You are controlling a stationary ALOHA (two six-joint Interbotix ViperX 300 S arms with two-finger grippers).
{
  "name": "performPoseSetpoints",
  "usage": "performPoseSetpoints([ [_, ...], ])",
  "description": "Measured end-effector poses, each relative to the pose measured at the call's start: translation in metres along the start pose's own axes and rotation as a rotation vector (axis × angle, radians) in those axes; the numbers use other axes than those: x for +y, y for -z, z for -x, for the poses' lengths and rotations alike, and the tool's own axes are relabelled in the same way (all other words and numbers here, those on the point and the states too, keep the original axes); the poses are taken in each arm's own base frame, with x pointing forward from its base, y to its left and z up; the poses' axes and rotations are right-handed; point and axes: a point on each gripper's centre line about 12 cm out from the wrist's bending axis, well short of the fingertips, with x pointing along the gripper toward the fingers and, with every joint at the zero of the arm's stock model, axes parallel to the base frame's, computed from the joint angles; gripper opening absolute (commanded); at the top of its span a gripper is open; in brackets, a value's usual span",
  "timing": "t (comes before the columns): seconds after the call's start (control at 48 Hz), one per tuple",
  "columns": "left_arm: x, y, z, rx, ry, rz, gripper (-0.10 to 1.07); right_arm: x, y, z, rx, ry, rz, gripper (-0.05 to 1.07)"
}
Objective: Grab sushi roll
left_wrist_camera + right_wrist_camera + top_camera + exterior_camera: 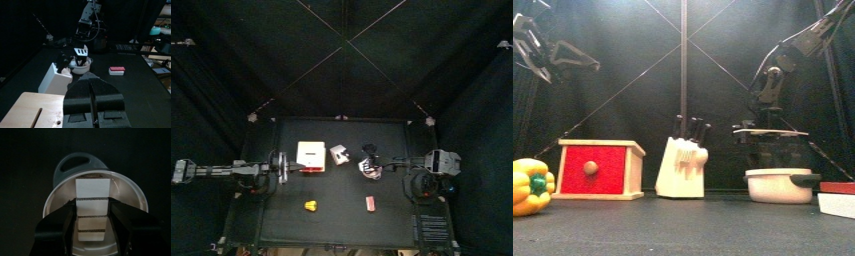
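The sushi roll (370,171) is hidden in the top view, right under my right gripper (372,162). It lies inside a white pot (780,186) with a shiny bowl. In the right wrist view it is a pale block with dark bands (93,190). There my right gripper (93,208) hangs open over the pot, one jaw on each side of the roll and not touching it. My left gripper (93,102) is shut and empty above the pale top of the red box (27,107).
The red box with a knob (600,169) and a white knife block (683,165) stand left of the pot. A yellow pepper (531,186) lies at the front left, and a flat pink-red bar (370,203) at the front right.
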Motion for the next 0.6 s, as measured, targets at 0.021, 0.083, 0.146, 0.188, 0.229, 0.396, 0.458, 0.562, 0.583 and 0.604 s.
performPoseSetpoints([
  [0.021, 0.0, 0.0, 0.0, 0.0, 0.0, 0.0, -0.03, 0.0, 0.0, 0.002, -0.001, 0.002, -0.001, 0.72],
  [0.083, 0.0, 0.0, 0.0, -0.002, 0.0, 0.0, -0.03, 0.0, -0.002, 0.008, -0.005, 0.004, -0.002, 0.72],
  [0.146, 0.0, -0.001, 0.0, -0.003, 0.0, 0.0, -0.03, 0.0, -0.003, 0.014, -0.009, 0.004, -0.004, 0.72],
  [0.188, 0.0, -0.001, 0.0, -0.002, 0.002, -0.002, -0.03, -0.001, -0.003, 0.015, -0.01, 0.003, -0.005, 0.72],
  [0.229, 0.0, -0.001, 0.0, -0.002, 0.0, 0.0, -0.03, -0.001, -0.003, 0.017, -0.011, 0.003, -0.005, 0.72],
  [0.396, 0.0, -0.001, 0.0, -0.002, 0.0, -0.001, -0.03, -0.001, -0.003, 0.018, -0.011, 0.002, -0.005, 0.72],
  [0.458, 0.0, 0.0, 0.0, -0.002, 0.0, 0.0, -0.03, -0.001, -0.003, 0.018, -0.01, 0.001, -0.006, 0.72],
  [0.562, 0.0, 0.0, 0.0, 0.0, 0.0, 0.0, -0.03, -0.001, -0.003, 0.018, -0.01, 0.001, -0.006, 0.72],
  [0.583, 0.0, -0.001, 0.0, -0.005, 0.0, -0.001, -0.03, -0.001, -0.003, 0.018, -0.01, 0.003, -0.006, 0.72],
  [0.604, 0.0, -0.001, 0.0, -0.002, 0.0, 0.0, -0.03, -0.001, -0.003, 0.018, -0.01, 0.003, -0.008, 0.72],
])
